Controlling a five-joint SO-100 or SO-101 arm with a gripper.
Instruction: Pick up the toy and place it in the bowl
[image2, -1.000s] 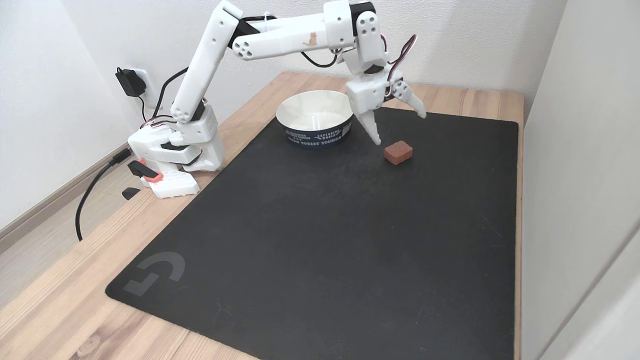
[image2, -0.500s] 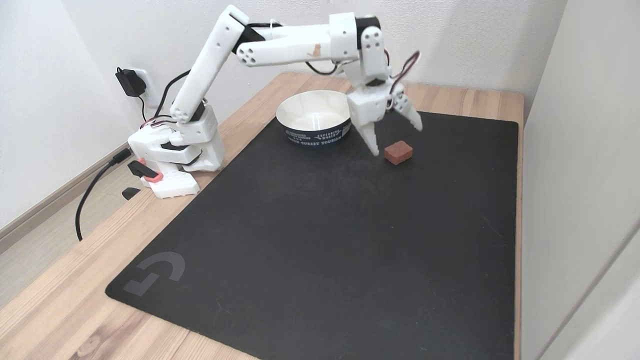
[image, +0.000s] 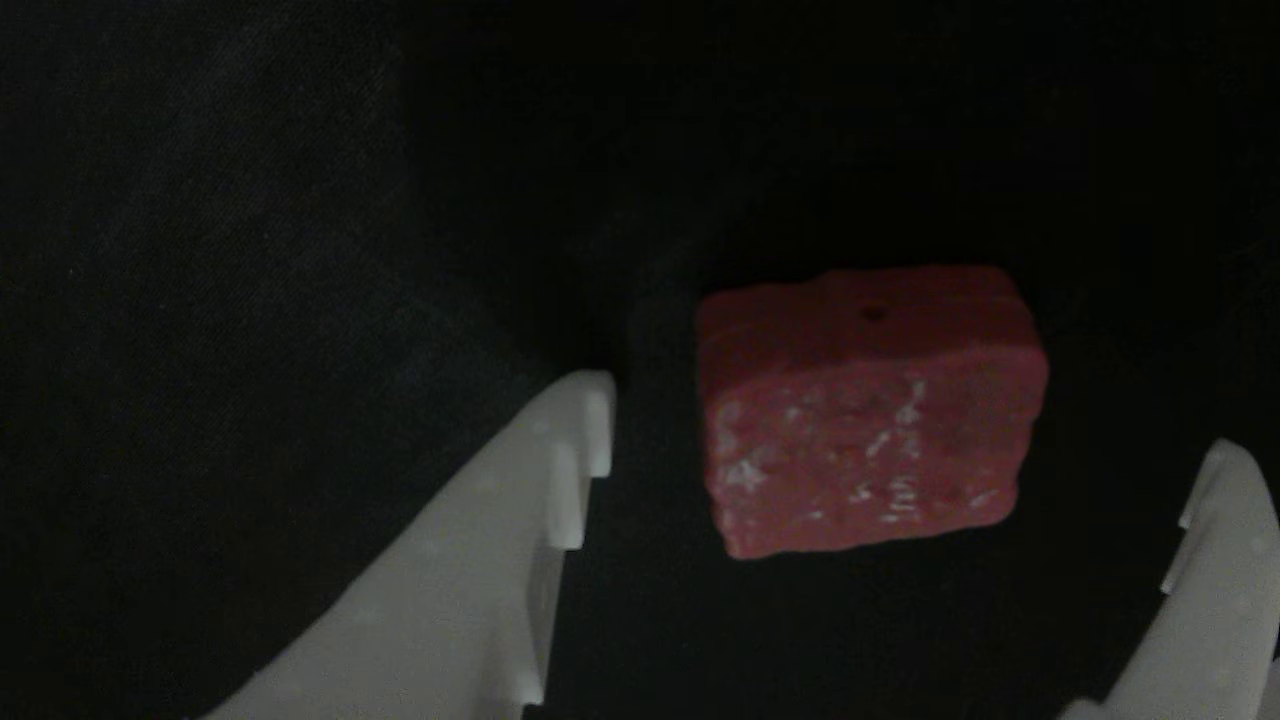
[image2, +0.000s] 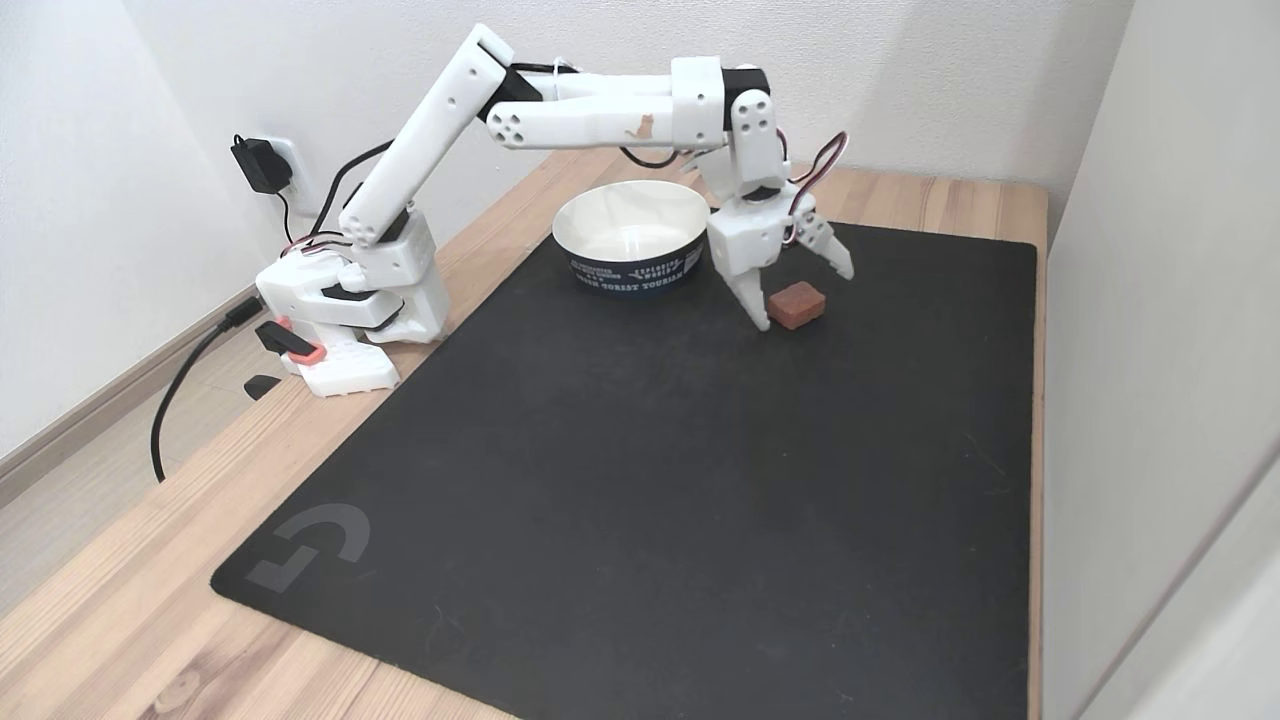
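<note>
The toy (image2: 797, 304), a small dull-red block, lies on the black mat to the right of the bowl (image2: 632, 240) in the fixed view. My gripper (image2: 805, 297) hangs low over it, open, one white finger on each side. The left fingertip is down at the mat beside the block. In the other view the toy (image: 868, 410) fills the centre right, its near face flecked white and a tiny hole in its top. There my gripper (image: 905, 420) straddles it with white fingers (image: 480, 560) at lower left and lower right, not touching it.
The black mat (image2: 640, 470) covers most of the wooden table (image2: 110, 610). The arm's base (image2: 345, 310) stands at the mat's left edge, with cables and a wall plug (image2: 262, 165) behind it. A wall rises along the right side.
The arm has stretched out and lowered. My open gripper has come down, from just above the toy to around it. The toy has not moved.
</note>
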